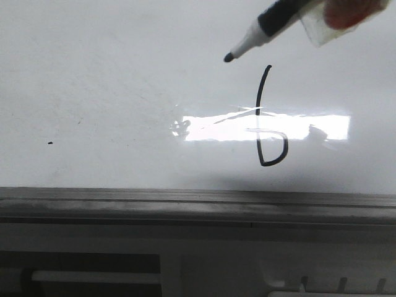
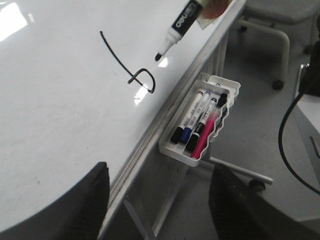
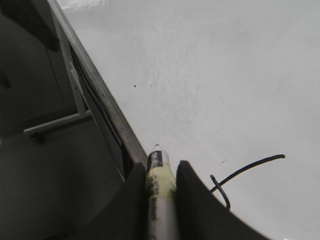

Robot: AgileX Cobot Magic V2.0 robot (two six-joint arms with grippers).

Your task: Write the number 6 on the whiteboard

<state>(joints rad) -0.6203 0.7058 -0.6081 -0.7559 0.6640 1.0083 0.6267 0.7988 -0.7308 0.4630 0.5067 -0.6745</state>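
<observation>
1. The number 6 [image 1: 267,127] is what we are here to write, and we begin at the right gripper [image 3: 161,200]: its two dark fingers [image 3: 192,200] are clenched on a black-tipped marker [image 1: 260,32], which runs out between them in the right wrist view.
2. The marker's tip hangs just off the whiteboard [image 1: 111,93], up and to the left of the top of the stroke in the front view; we cannot see it touching the surface.
3. The left gripper [image 2: 155,210] shows only as two dark fingers at the foot of its own view, set wide apart with nothing between them, so we read it as released.
4. The figure sits on the right half of the board, near the grey edge rail [image 1: 185,201]: one tall curved stroke ending in one small closed loop, crossed by the glare streak [image 1: 266,127].
5. We judge the writing done or very nearly so; at most, lifting clear and putting the marker away remains.
6. Our count: one drawn figure, one small black dot [image 1: 50,143] well to its left, one marker in hand, and about five markers in the white tray [image 2: 200,127] hung beside the rail, one of them pink.
</observation>
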